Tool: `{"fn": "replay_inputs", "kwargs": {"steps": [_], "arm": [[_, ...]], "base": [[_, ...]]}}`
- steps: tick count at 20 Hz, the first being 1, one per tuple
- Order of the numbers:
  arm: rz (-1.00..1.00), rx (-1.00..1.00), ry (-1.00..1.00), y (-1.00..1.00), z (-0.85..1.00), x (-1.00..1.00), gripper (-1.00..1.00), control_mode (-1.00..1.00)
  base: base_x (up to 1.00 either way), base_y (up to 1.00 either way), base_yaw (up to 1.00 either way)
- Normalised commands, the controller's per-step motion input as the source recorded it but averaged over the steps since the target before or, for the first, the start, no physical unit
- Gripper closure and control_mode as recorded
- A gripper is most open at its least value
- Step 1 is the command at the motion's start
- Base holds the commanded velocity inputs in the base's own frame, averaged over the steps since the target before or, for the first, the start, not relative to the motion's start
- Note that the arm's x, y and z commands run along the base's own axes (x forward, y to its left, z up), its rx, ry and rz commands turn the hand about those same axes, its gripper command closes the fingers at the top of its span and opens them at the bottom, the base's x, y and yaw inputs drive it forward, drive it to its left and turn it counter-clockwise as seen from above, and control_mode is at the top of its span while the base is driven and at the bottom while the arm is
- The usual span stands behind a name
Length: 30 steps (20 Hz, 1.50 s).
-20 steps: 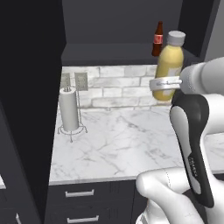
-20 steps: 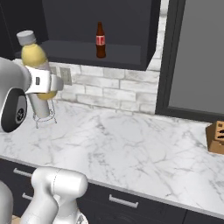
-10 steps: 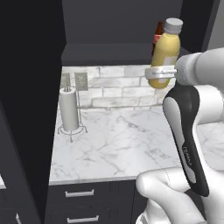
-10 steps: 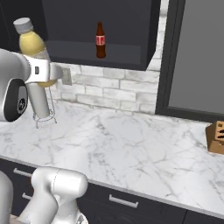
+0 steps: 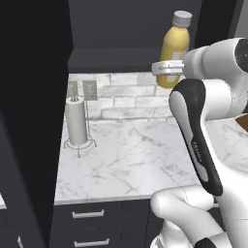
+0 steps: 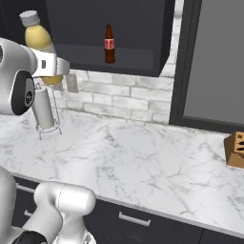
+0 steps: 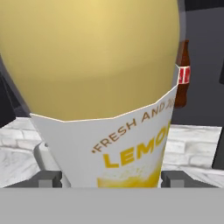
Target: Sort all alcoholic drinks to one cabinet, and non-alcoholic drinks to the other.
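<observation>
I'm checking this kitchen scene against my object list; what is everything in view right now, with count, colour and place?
juice bottle: one, yellow with pale grey cap, held in the air in front of the open cabinet
small bottle: one, dark brown with red label, upright on the cabinet shelf
cabinet: one, dark charcoal, open, above the counter
paper towel holder: one, grey roll on a wire stand, on the counter by the wall
wall outlets: two, grey, on the brick wall
knife block: one, brown, at the counter's far right
counter: one, white marble
drawers: dark, silver handles, below the counter
gripper: one, shut on the juice bottle
</observation>
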Motion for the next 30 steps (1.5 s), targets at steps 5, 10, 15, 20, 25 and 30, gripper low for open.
{"fn": "replay_inputs", "kwargs": {"steps": [5, 10, 15, 20, 25, 30], "arm": [[0.00, 0.03, 0.00, 0.02, 0.00, 0.36, 1.00, -1.00], [0.00, 0.01, 0.00, 0.02, 0.02, 0.28, 1.00, -1.00], [0.00, 0.00, 0.00, 0.07, 0.01, 0.33, 1.00, -1.00], [0.00, 0.00, 0.00, 0.07, 0.00, 0.35, 1.00, -1.00], [0.00, 0.01, 0.00, 0.08, 0.02, 0.32, 1.00, -1.00], [0.00, 0.00, 0.00, 0.09, 0.03, 0.30, 1.00, -1.00]], "base": [[0.00, 0.00, 0.00], [0.00, 0.00, 0.00], [0.00, 0.00, 0.00], [0.00, 0.00, 0.00], [0.00, 0.00, 0.00], [0.00, 0.00, 0.00]]}}
